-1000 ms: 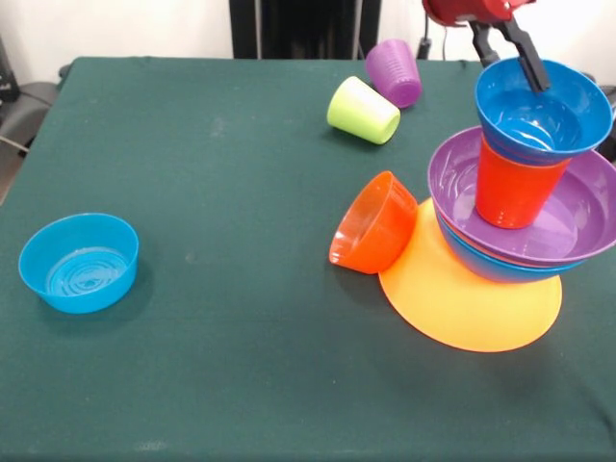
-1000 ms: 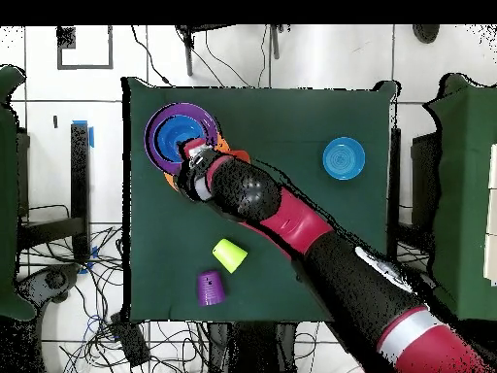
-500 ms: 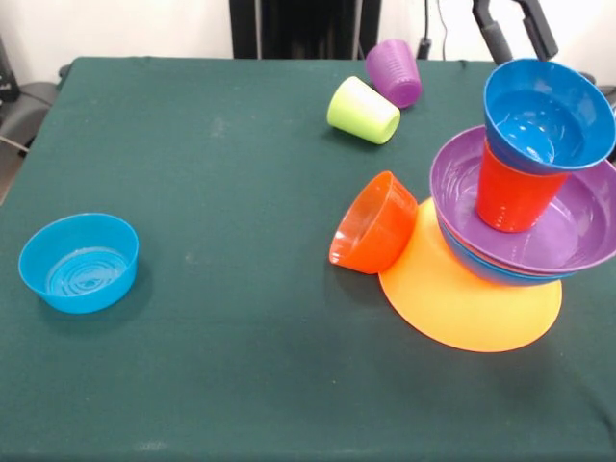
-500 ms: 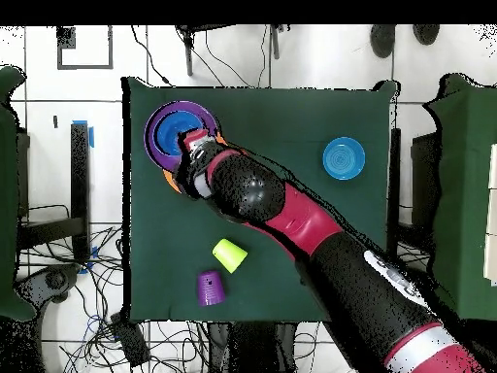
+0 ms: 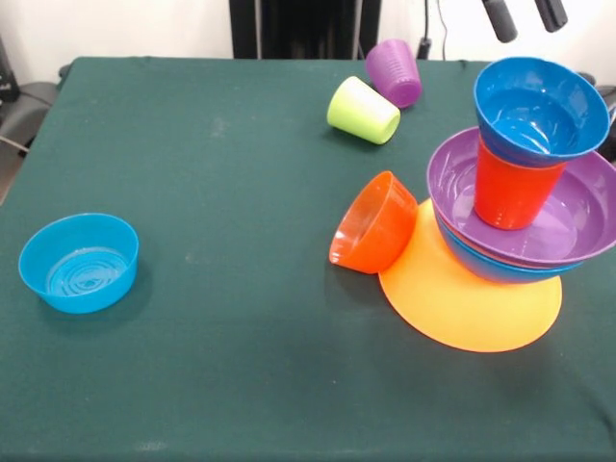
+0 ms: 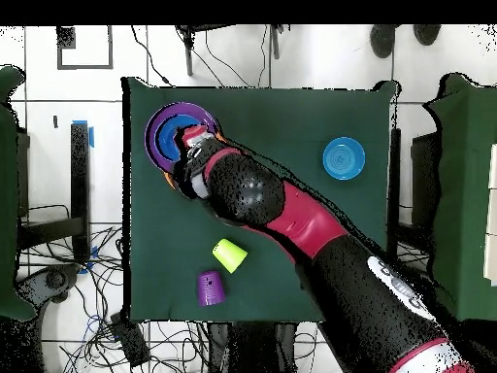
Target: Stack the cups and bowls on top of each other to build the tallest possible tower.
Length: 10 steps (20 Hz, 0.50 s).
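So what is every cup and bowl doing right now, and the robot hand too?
Gripper: open, above the tower, holding nothing.
Dark blue bowl: upright on the orange cup.
Orange cup: upright in the purple bowl.
Purple bowl: upright, in the stack.
Small orange bowl: tipped on its side.
Lime green cup: lying down.
Purple cup: lying down.
Light blue bowl: upright, alone.

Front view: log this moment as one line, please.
gripper: open, above tower | tower: dark blue bowl on orange cup | loose: orange bowl, light blue bowl

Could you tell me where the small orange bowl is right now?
In the front view, the small orange bowl lies tipped on its side right of centre, against the left edge of the orange-yellow plate at the tower's base.
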Each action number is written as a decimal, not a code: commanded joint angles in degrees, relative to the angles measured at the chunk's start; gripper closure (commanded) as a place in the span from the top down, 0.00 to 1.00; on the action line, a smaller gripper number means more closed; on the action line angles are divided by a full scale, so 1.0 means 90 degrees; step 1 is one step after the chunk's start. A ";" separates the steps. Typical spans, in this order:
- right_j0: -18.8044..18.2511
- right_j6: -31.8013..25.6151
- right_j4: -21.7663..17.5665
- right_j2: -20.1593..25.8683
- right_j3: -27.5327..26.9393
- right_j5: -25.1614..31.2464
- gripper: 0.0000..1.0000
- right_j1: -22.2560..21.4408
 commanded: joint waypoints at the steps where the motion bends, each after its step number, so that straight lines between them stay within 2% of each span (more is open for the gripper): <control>1: 0.0647 0.1034 0.0135 -0.0961 0.0142 0.0853 1.00 -0.0119; 2: 0.0863 0.1043 0.0075 -0.1290 0.0022 0.0969 1.00 -0.0181; 6: 0.1186 0.0946 -0.0064 -0.1797 -0.0226 0.0751 1.00 -0.0251; 8: 0.1405 0.0719 -0.0319 -0.2312 -0.0549 0.0799 1.00 -0.0220; 9: 0.1633 0.0617 -0.0525 -0.2794 -0.0819 0.0901 1.00 -0.0226; 10: 0.1682 0.0537 -0.0601 -0.2954 -0.0929 0.0952 1.00 -0.0215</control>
